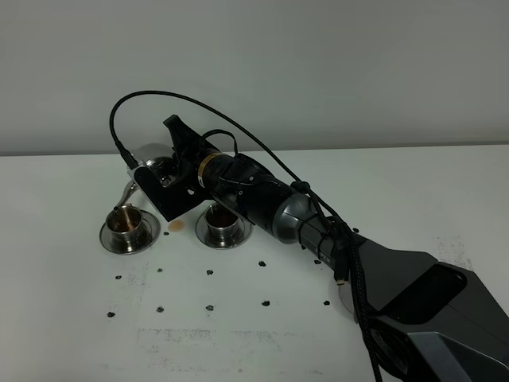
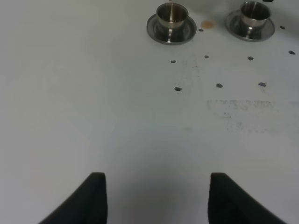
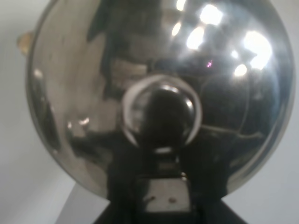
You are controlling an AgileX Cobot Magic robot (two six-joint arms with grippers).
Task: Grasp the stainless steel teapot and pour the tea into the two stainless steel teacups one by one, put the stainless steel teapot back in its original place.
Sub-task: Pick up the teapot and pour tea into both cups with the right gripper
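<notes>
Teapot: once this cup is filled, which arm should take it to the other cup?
Right. The right gripper already holds the teapot tilted over the left cup; the right cup sits beside it. The left gripper hangs open, away.

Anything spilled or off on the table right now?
Yes: a small orange-brown spot sits on the white table between the two saucered teacups, left teacup and right teacup. It looks like dripped tea. The teapot is tipped toward the left teacup.

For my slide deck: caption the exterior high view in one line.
Right arm tilts the teapot, spout over the left cup; the right cup stands beside a small tea spill.
</notes>
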